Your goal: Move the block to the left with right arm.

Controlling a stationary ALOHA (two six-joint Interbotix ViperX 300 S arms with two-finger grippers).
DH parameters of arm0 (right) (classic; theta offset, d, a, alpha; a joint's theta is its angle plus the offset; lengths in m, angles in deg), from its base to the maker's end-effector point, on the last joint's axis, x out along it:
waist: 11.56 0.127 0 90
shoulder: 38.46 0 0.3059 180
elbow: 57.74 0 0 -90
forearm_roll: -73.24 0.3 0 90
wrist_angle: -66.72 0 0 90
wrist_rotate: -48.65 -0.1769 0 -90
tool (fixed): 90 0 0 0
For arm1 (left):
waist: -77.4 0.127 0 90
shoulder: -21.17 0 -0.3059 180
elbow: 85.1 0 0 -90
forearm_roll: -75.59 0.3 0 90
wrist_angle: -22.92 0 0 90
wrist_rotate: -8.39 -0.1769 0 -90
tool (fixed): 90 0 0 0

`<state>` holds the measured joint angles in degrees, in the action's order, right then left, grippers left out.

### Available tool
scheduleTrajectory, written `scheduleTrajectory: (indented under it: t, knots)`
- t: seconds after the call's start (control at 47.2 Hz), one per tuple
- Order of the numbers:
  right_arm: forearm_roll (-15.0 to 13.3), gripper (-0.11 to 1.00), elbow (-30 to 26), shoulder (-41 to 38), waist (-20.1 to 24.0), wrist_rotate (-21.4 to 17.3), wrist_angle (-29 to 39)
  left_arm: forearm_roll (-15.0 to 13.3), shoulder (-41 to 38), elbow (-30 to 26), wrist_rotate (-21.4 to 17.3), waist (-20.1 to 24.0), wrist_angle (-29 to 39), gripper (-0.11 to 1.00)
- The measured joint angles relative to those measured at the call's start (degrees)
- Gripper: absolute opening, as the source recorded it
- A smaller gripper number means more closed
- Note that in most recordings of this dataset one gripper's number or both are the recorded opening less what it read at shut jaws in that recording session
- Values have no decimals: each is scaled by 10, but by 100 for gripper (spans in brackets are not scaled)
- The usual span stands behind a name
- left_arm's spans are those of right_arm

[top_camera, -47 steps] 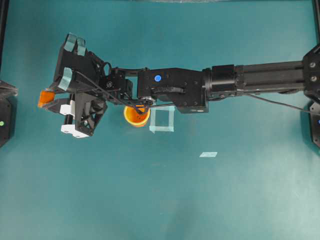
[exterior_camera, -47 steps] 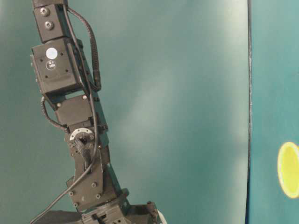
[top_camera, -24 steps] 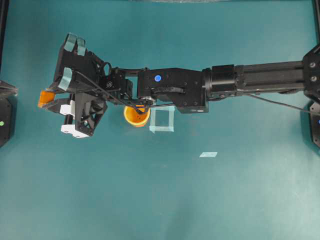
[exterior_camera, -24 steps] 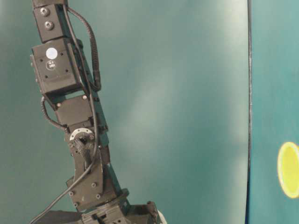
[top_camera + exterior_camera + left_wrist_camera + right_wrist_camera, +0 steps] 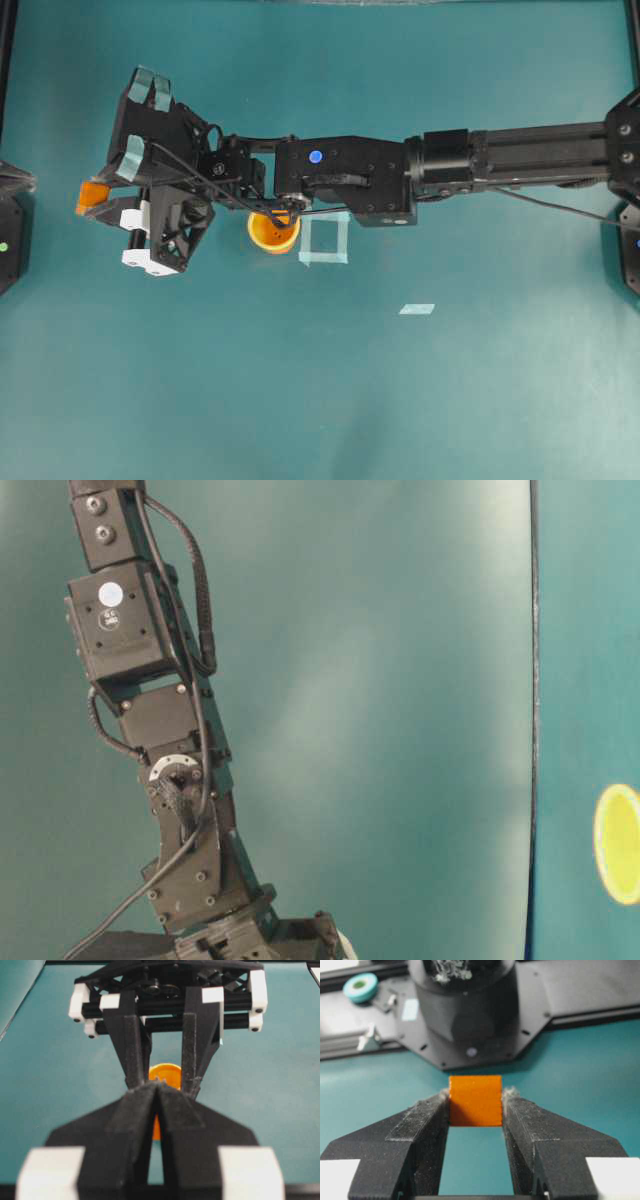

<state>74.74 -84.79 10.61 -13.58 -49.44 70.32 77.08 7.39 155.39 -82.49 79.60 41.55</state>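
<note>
The block is a small orange cube at the far left of the teal table. The right arm stretches across from the right edge. Its gripper is shut on the block, which is pinched between the two fingertips. Whether the cube touches the table I cannot tell. My left gripper is shut and empty, pointing at the right gripper's frame just ahead of it. At the overhead view's left edge only the left arm's base and fingertips show.
An orange cup stands partly under the right arm's wrist. A pale tape square lies beside it, a small tape scrap further right. A black arm base stands close beyond the block.
</note>
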Motion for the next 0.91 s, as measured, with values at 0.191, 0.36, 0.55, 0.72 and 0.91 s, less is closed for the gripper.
scheduleTrajectory:
  t: [0.191,0.36,0.55,0.72,0.91]
  knots:
    - [-1,40,0,0,-1,0,6,-1,0,0,0,-1,0,0]
    - [0,40,0,0,0,-1,8,-1,0,0,0,0,1,0]
    - [0,40,0,0,0,-1,8,0,0,0,0,0,0,0]
    - [0,40,0,0,0,-1,8,0,0,0,0,0,0,0]
    - [-1,40,-1,0,-1,0,9,-1,0,-1,0,0,0,0]
